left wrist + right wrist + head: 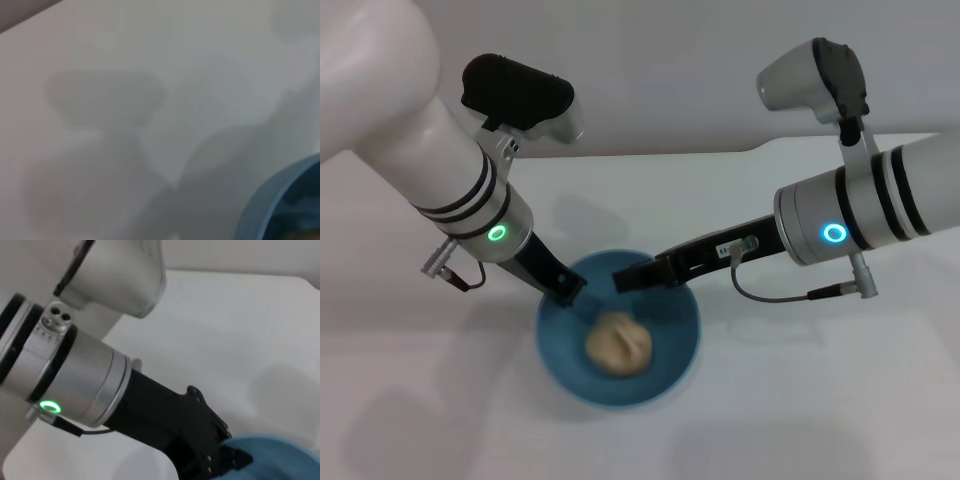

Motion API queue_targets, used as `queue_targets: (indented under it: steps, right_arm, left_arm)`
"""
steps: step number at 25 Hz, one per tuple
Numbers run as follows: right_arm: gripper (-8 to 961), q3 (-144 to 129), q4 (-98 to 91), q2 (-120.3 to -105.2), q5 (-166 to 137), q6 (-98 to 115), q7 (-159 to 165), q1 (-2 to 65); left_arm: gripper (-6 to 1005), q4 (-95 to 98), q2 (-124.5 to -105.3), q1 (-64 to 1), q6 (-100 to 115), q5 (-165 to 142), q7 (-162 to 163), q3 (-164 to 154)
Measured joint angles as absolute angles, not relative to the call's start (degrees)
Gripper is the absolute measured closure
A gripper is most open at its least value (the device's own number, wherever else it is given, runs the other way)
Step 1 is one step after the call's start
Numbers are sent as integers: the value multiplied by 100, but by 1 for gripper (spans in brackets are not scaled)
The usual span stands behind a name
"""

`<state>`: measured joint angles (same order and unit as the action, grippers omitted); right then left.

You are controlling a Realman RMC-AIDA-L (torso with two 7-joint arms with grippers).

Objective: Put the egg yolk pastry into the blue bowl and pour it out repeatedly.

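The blue bowl (pixel 665 375) stands on the white table in the middle of the head view. The egg yolk pastry (pixel 619 342), a pale tan lumpy ball, lies inside it. My left gripper (pixel 570 290) is at the bowl's far-left rim and is shut on it. The right wrist view shows this gripper (pixel 227 460) meeting the bowl's rim (pixel 270 460). My right gripper (pixel 625 280) hangs just over the bowl's far rim, beside the left one and above the pastry. The left wrist view shows a part of the bowl's outer wall (pixel 265 210), rim and inside.
The white table (pixel 820 400) runs all round the bowl, with its far edge against a pale wall (pixel 670 80). Both forearms reach in from the upper corners and meet over the bowl.
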<state>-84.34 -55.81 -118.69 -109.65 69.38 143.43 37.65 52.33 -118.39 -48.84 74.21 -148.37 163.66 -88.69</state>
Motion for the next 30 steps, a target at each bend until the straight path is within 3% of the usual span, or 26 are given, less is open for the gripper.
queue_targets:
  steps: [11, 17, 30]
  right_arm:
    - [632, -8000, -6189, -11857, -10881, 7006, 14458, 3221]
    - [632, -7170, -6671, -11860, -10907, 7330, 14582, 2655]
    - [632, -6836, -6521, -11845, -10932, 7433, 14498, 2341]
  left_arm:
    - [962, 5247, -11829, -4877, 7445, -14829, 16365, -8905]
    - [949, 5184, -11829, -4877, 7473, -14828, 16373, -8923]
    - [912, 5150, -11864, -4930, 7468, -14826, 16440, -9002]
